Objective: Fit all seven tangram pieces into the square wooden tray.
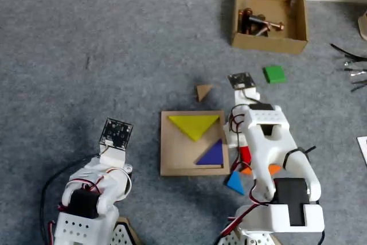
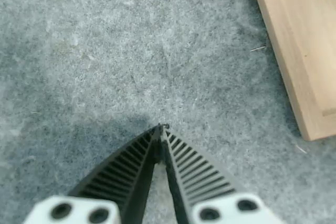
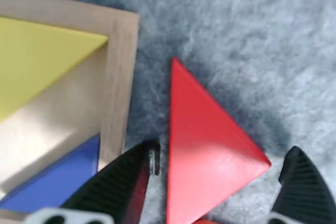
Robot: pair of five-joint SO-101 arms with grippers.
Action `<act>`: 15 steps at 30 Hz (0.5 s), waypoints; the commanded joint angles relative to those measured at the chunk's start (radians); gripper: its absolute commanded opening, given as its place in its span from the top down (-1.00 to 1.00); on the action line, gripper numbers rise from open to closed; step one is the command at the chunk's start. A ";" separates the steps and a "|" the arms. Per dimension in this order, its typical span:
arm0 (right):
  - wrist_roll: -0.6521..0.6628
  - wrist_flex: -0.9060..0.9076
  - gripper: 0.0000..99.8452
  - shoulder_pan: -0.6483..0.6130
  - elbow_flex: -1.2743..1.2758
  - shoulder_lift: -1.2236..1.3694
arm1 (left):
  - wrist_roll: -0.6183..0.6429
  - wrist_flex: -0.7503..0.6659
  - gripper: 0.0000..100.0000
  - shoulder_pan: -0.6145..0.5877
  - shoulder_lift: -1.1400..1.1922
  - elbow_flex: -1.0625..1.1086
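Here the right claw (spread) straddles the red triangle, long edge paralleling the tray

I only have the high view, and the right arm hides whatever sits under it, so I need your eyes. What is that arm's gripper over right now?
Observer: The right gripper is open, straddling a red triangular piece that lies flat on the grey carpet, just apart from the square wooden tray.
Operator: And the left gripper?
Observer: The left gripper is shut and empty, above bare carpet near the tray's outer edge.
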 commanded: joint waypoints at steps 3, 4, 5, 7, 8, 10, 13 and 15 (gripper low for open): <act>0.014 -0.030 0.41 -0.027 -0.024 -0.025 | 0.006 0.005 0.99 0.015 -0.004 0.019; 0.014 -0.030 0.41 -0.027 -0.024 -0.025 | 0.006 0.005 0.99 0.015 -0.004 0.019; 0.014 -0.030 0.41 -0.027 -0.024 -0.027 | 0.006 0.005 0.99 0.015 -0.004 0.019; 0.014 -0.030 0.41 -0.027 -0.025 -0.027 | 0.006 0.005 0.99 0.015 -0.004 0.019; 0.014 -0.030 0.41 -0.027 -0.024 -0.027 | 0.006 0.005 0.99 0.015 -0.004 0.019; 0.014 -0.030 0.41 -0.027 -0.024 -0.027 | 0.006 0.005 0.99 0.015 -0.004 0.019; 0.014 -0.030 0.41 -0.027 -0.024 -0.027 | 0.006 0.005 0.99 0.015 -0.004 0.019; 0.014 -0.030 0.41 -0.027 -0.022 -0.027 | 0.006 0.005 0.99 0.015 -0.004 0.019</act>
